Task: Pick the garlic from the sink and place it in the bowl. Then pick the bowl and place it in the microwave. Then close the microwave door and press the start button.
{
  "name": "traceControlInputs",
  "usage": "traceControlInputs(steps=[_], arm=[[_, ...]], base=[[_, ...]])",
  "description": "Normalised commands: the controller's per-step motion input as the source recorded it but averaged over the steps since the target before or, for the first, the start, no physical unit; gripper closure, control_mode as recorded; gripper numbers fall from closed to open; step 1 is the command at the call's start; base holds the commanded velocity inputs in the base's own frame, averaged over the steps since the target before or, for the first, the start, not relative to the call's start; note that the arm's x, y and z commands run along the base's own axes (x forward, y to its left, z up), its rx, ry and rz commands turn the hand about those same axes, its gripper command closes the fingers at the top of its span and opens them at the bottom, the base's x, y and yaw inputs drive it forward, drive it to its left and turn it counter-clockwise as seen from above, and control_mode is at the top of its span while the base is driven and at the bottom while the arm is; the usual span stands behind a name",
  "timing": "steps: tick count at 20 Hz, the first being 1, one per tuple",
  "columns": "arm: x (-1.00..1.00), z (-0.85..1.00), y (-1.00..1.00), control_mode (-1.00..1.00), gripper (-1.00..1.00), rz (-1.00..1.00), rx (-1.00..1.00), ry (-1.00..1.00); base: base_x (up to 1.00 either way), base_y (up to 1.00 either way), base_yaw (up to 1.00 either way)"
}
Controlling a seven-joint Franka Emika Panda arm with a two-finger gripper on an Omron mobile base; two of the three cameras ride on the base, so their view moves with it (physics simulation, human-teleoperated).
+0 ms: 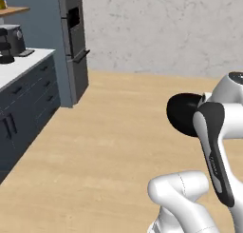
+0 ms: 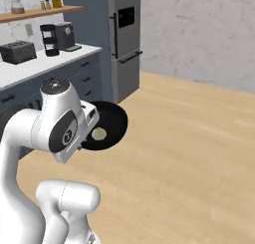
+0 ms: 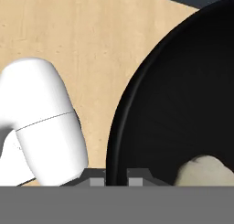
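Gripper [image 3: 116, 175] is clamped on the rim of the bowl [image 2: 110, 124], carried in the air over the wood floor [image 2: 189, 158], away from any bench. Garlic [image 2: 99, 134] lies inside the bowl, so I judge step 2 in hand: taking the bowl to the microwave. Next calls for keeping the bowl level while travelling. Fingers are mostly cut off at the hand view's bottom edge.

Bowl [image 3: 183, 104] glossy black; garlic [image 3: 205, 170] matt cream; floor [image 1: 109, 146] pale wood grain; fridge [image 2: 124, 39] brushed grey metal.
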Motion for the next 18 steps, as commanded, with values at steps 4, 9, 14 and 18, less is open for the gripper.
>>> traceControlInputs(steps=[4, 9, 14, 18], arm=[[0.0, 0.0, 0.0, 1.0, 1.0, 0.0, 0.0, 0.0], [0.0, 0.0, 0.0, 1.0, 1.0, 0.0, 0.0, 0.0], [0.0, 0.0, 0.0, 1.0, 1.0, 0.0, 0.0, 0.0], [0.0, 0.0, 0.0, 1.0, 1.0, 0.0, 0.0, 0.0]], base=[[0.12, 0.0, 0.96], [0.39, -0.01, 0.9], [0.44, -0.04, 0.85], [0.8, 0.0, 0.74]])
